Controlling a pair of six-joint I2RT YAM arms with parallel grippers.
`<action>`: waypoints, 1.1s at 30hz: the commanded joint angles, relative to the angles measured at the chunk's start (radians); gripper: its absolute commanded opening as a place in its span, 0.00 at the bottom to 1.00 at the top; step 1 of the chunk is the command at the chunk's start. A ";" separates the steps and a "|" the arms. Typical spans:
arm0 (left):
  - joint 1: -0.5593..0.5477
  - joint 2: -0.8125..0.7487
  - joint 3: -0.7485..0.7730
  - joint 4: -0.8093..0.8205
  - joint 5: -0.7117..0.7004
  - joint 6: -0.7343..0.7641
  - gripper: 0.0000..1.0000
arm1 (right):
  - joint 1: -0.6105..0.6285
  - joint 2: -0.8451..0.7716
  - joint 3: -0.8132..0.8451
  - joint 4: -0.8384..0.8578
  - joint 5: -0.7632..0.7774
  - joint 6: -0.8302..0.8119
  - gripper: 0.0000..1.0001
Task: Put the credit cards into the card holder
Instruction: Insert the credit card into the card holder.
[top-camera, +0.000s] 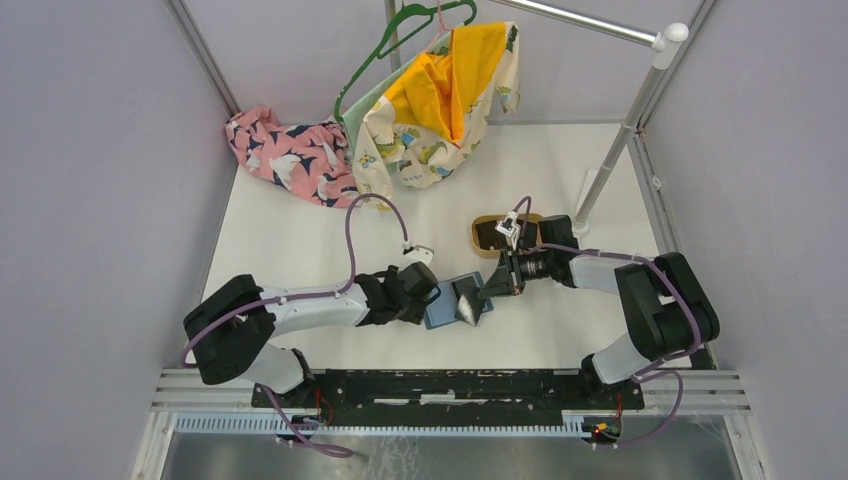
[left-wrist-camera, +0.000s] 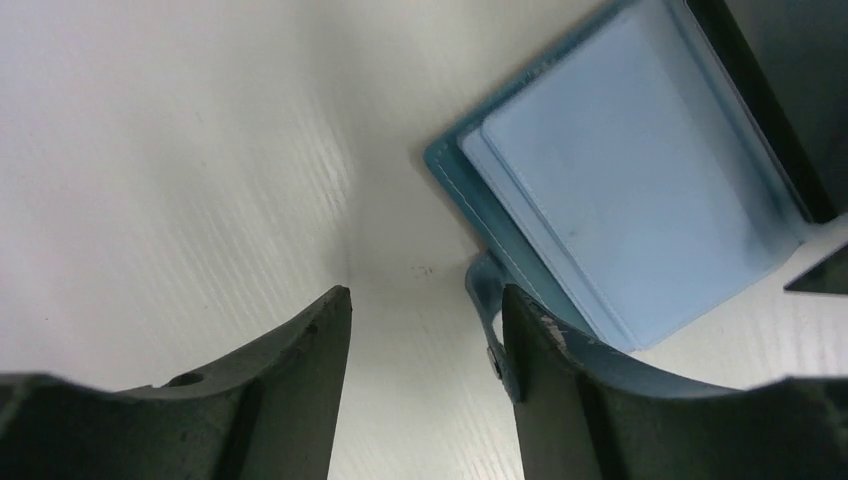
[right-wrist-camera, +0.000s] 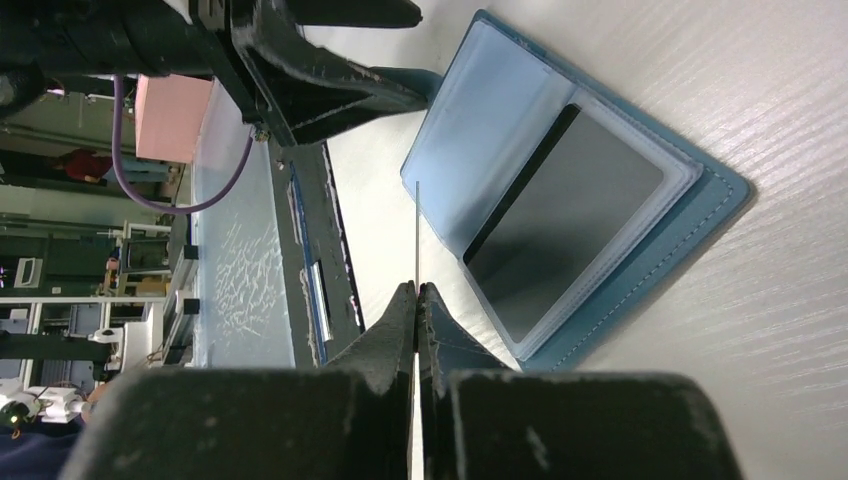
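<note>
Jaws of the right gripper are pinched tight on a thin credit card, which is seen edge-on and sticks out ahead of the tips. Just beyond them, the teal card holder lies spread open on the white tabletop, with a dark card tucked in its clear sleeve. Jaws of the left gripper stand apart and hold nothing, and one of them touches the holder's snap tab.
</note>
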 joint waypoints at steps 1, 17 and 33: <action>0.092 -0.042 0.005 0.074 0.051 -0.099 0.60 | -0.002 0.010 0.056 0.007 -0.035 -0.018 0.00; 0.257 0.029 0.018 0.145 0.188 0.012 0.22 | -0.003 0.078 0.079 0.023 0.033 0.070 0.00; 0.284 -0.055 0.081 0.140 0.185 0.050 0.48 | 0.034 0.102 0.064 0.081 0.254 0.230 0.00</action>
